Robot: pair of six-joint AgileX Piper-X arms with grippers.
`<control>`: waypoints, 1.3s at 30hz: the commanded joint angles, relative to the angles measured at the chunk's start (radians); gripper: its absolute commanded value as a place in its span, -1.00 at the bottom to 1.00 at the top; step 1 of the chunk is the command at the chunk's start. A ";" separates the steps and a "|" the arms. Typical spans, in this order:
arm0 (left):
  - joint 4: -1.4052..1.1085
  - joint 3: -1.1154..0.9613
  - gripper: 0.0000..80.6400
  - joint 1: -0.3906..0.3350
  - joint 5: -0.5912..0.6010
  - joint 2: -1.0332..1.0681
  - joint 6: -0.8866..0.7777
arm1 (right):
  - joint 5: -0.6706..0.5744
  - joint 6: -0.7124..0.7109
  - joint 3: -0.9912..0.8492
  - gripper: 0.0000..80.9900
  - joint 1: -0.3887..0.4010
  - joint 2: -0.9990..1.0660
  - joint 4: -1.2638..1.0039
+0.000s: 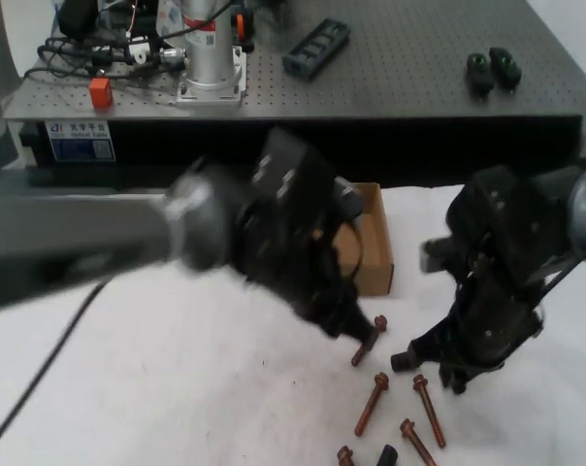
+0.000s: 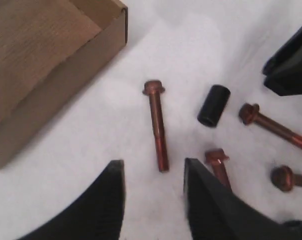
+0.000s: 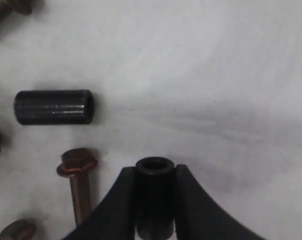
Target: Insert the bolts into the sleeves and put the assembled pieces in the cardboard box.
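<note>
**Left tool open over a bolt, right tool holding a sleeve**

Furthest left sits the cardboard box [image 2: 61,100], its wall near the loose parts but apart from them. My left tool [image 2: 152,172] hangs wide open with nothing in it. Its fingers straddle the shank tip of one copper bolt [image 2: 156,131], which lies on the white cloth [image 2: 106,125] over the counter. I judge this to be the pick-up of that bolt.

The trouble is that I am over the tip, not the middle. Closing here could pivot the bolt or roll it away on the soft cloth. A second bolt [image 2: 218,162] lies just beside one finger and could be nudged or pinched along with it. Further right a loose sleeve [image 2: 214,105] lies on its side and would likely roll if bumped.

On the right, my right tool [image 3: 155,172] is clamped on a black sleeve [image 3: 154,197] with its bore facing outward. A bolt arriving tilted could jam at the mouth and push the sleeve back through the fingers.
</note>
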 commanded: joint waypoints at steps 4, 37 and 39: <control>0.248 -0.336 -0.29 -0.005 0.003 0.217 0.091 | -0.060 -0.054 -0.010 -1.00 -0.090 -0.188 0.097; 0.455 -0.602 -0.98 -0.001 0.023 0.256 -0.038 | -0.456 -0.019 0.153 -1.00 -0.215 -0.504 0.025; 0.423 -0.521 -0.98 0.046 0.084 0.170 -0.088 | -0.606 0.023 0.231 -1.00 -0.190 -0.568 -0.039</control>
